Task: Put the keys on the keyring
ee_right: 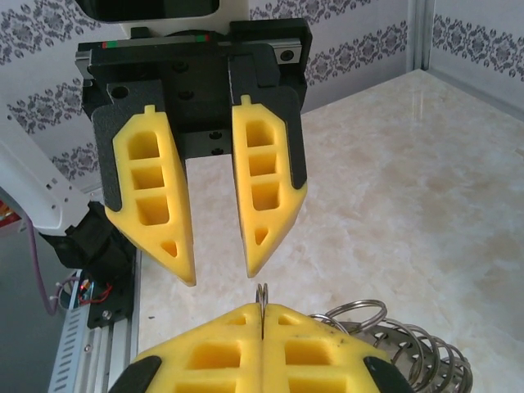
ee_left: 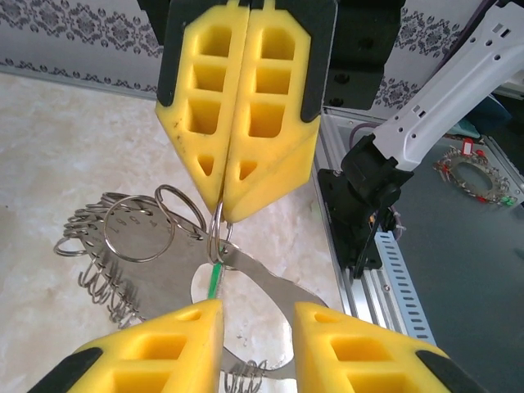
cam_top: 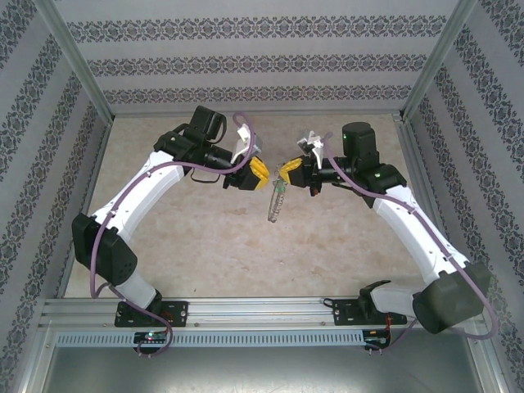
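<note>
My right gripper [cam_top: 288,173] [ee_right: 262,307] is shut, pinching a small silvery split ring [ee_right: 262,295] between its tips. From that small ring hangs the keyring [cam_top: 277,205] [ee_left: 278,282], a wide flat grey band fringed with several small rings [ee_left: 123,246], held above the table. A green key [ee_left: 214,278] hangs edge-on just under the right gripper [ee_left: 223,214]. My left gripper [cam_top: 255,176] [ee_left: 258,307] faces it tip to tip, open, its fingers short of the band and not touching it. In the right wrist view the left gripper [ee_right: 221,274] stands open just beyond my tips.
The marble-look tabletop [cam_top: 246,254] lies below both grippers. Patterned walls [cam_top: 246,65] close the back and sides. The aluminium rail [cam_top: 262,315] with both arm bases runs along the near edge. Another ringed object [ee_left: 475,172] lies on the grey surface past the rail.
</note>
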### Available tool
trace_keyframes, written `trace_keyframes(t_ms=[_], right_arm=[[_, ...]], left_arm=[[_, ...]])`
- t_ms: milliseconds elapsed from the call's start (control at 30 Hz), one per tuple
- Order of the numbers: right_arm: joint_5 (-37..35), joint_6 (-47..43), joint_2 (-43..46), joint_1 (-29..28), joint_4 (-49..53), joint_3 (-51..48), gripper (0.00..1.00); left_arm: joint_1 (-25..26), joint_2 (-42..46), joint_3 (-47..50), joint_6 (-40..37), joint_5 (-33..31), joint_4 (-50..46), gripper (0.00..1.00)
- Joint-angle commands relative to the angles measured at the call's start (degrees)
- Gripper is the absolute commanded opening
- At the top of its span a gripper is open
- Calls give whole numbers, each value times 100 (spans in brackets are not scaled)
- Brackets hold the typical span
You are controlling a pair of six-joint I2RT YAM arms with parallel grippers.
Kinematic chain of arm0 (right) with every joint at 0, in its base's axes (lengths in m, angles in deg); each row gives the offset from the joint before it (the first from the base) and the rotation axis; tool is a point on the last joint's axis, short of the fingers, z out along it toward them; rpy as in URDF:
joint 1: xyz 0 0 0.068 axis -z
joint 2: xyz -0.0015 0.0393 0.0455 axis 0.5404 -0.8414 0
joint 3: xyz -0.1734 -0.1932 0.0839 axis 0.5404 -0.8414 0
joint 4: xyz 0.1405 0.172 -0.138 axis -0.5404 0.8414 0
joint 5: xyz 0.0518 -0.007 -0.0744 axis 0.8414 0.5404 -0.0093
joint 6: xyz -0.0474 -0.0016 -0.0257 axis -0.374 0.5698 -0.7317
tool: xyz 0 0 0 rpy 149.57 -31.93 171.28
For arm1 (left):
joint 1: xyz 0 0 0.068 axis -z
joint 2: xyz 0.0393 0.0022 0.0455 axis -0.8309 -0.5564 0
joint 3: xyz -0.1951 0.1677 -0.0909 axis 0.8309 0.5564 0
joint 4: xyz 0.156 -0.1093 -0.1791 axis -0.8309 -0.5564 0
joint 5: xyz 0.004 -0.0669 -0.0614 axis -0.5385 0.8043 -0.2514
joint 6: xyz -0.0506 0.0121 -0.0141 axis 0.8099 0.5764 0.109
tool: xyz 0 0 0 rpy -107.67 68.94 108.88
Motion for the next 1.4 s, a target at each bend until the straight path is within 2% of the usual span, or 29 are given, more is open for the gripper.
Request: trace_keyframes(t_ms=[0, 600, 800, 1033, 1133, 1367], right_arm=[[229, -489, -92, -79, 459, 290, 0], [109, -659, -292, -318, 641, 465, 0], [75, -634, -303, -325, 582, 449, 0], [7, -598, -294, -326, 508, 426, 0], [-25, -590, -288, -325, 491, 413, 0], [-96, -564, -286, -317, 441, 413, 0]], left_arm=[[-47, -81, -209, -247, 150, -244, 28], [78, -426, -372, -347, 466, -351, 26], [101, -431, -342, -313, 554, -296, 19], [161, -447, -304, -313, 616, -290, 16], [158, -444, -252, -313, 616, -282, 11], [170, -448, -205, -304, 625, -333, 12]])
